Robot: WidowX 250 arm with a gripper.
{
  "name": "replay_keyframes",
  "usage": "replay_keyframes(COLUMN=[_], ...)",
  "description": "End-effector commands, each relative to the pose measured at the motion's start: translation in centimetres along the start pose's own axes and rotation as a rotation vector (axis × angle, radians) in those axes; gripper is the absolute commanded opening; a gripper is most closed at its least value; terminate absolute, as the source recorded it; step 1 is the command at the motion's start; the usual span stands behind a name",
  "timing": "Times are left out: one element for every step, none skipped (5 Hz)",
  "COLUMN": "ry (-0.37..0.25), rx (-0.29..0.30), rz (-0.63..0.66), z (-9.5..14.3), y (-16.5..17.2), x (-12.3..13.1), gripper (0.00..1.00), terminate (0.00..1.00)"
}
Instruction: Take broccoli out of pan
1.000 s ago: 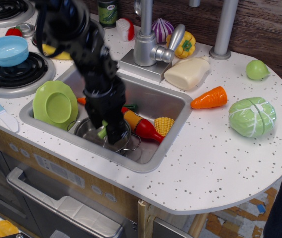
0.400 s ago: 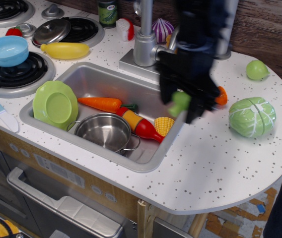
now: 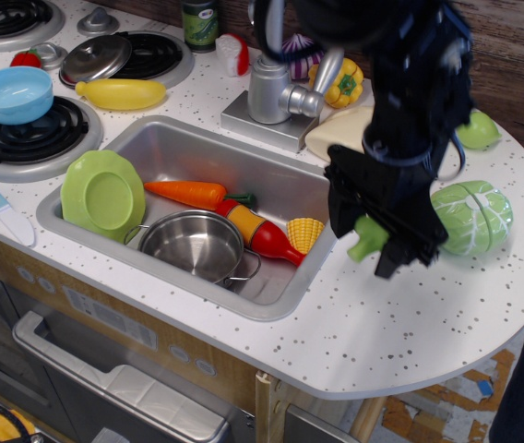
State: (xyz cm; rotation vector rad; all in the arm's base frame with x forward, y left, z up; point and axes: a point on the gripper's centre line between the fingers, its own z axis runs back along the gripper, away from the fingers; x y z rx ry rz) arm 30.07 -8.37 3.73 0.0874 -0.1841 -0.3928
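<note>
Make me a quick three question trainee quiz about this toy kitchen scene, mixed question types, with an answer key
1. True or false: the broccoli is lying inside the pan.
2. Multiple choice: the hand is over A) the stove, B) the sink, C) the counter right of the sink.
3. Fill in: the orange carrot lies in the ____.

Key: 1 false, the hand holds it and the pan looks empty; 2 C; 3 sink.

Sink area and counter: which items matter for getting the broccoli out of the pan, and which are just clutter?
Job: broccoli, held in the claw over the counter; pan, empty in the sink.

Clutter: cabbage, green plate, sink carrot, corn, blue bowl.
</note>
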Motion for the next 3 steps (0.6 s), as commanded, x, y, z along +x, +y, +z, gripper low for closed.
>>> replay_keyframes(ry=[-0.063,-0.092,-0.092], rx=[0.010,0.008,0.008], rz=[0.025,0.020,0.020], z=[0.32,0.01,0.01], y=[0.69,0.76,0.76], x=[0.53,0.42,0.42], gripper=[1.00,1.00,1.00], terminate=[0.00,0.00,1.00])
